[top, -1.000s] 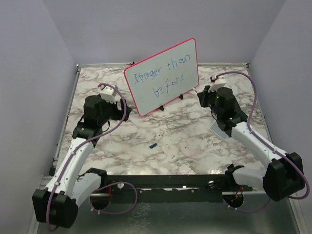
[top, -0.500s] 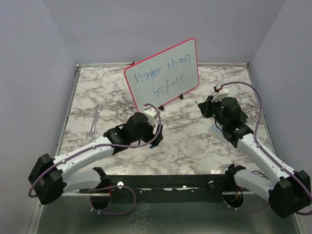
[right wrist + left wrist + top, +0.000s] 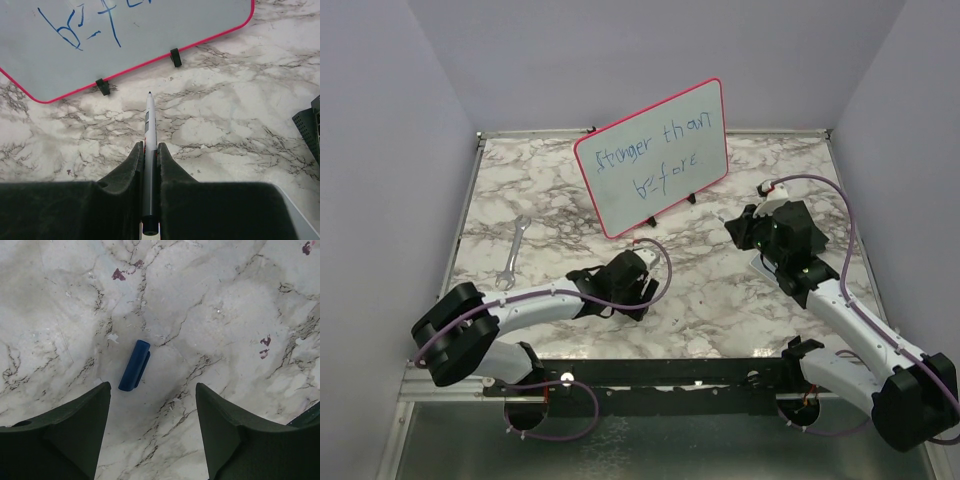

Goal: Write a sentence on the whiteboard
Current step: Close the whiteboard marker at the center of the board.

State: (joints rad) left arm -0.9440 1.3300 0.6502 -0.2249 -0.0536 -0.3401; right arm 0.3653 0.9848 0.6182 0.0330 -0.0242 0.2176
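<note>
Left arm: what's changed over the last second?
The left arm swung from beside the whiteboard toward the near middle of the table. The left claw now hangs open over the blue cap, and the wrench it hid shows. The right arm drew back slightly. Unchanged: right claw shut on the marker, whiteboard, sentence, cap.

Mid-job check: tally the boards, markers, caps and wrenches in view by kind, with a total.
whiteboard: 1
marker: 1, gripped in the right hand
blue cap: 1, lying on the table under the open left hand
wrench: 1
Total: 4
</note>
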